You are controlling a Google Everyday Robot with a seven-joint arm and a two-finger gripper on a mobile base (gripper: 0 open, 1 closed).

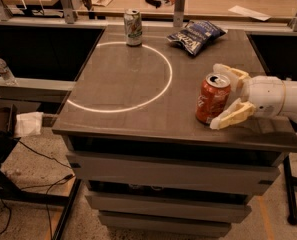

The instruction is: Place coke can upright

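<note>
The red coke can (pixel 212 98) stands upright on the dark table (pixel 138 114), near its right front edge, with its silver top open end up. My gripper (pixel 216 97) reaches in from the right on a white arm. Its cream fingers (pixel 232 116) are spread, one behind the can and one in front of it. They sit close around the can's right side without clamping it.
A green-and-white soda can (pixel 133 27) stands at the back of the table on a white painted circle (pixel 119 76). A blue chip bag (pixel 195 34) lies at the back right. A water bottle (pixel 3 69) sits on a ledge to the left. Cables lie on the floor.
</note>
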